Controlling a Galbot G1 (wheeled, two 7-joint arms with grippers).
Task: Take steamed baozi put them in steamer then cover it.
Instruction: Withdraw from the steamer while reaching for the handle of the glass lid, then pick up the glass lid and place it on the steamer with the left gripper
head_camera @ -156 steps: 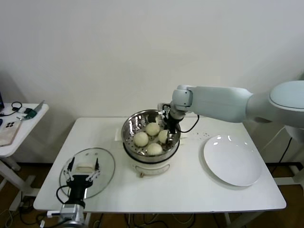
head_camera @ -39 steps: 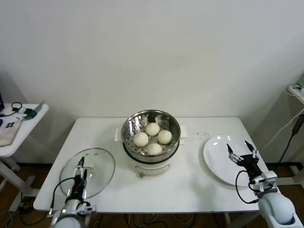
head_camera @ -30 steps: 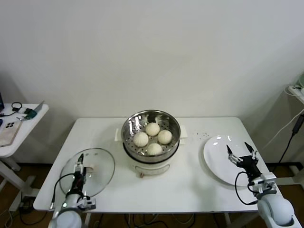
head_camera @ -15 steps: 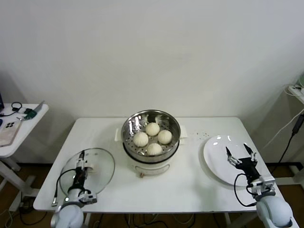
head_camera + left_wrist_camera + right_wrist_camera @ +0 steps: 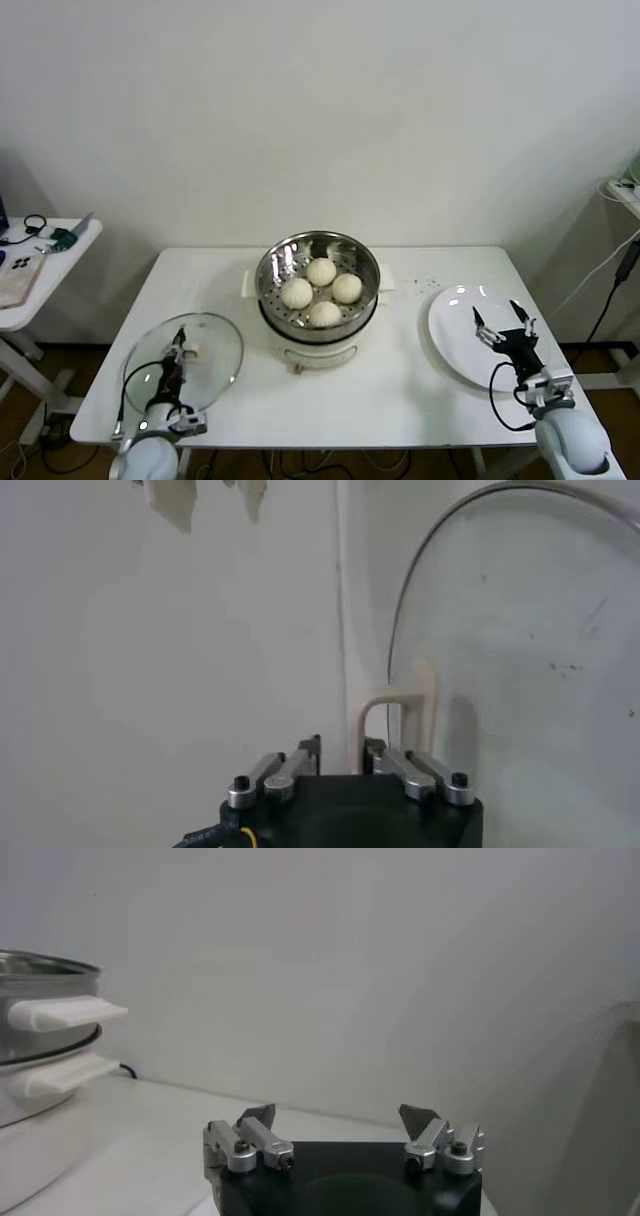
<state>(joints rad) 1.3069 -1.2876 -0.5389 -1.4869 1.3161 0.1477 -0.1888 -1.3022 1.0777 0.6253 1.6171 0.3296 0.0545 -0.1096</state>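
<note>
Four cream-white baozi (image 5: 321,271) lie in the shiny steamer (image 5: 268,270) on its white cooker base at the table's middle. The steamer's edge also shows in the right wrist view (image 5: 40,978). The glass cover (image 5: 215,345) rests on the table at the front left; it fills much of the left wrist view (image 5: 520,650). My left gripper (image 5: 178,342) is over the cover, its jaws narrow around the white handle (image 5: 395,710). My right gripper (image 5: 500,326) is open and empty, over the white plate (image 5: 455,340).
The white plate lies at the table's right, midway between front and back. A small side table (image 5: 40,265) with a phone and cables stands off to the left. Bare tabletop lies in front of the cooker.
My left gripper has come down over the cover to its handle. My right gripper has moved from the steamer out over the plate. The baozi and steamer have not moved.
</note>
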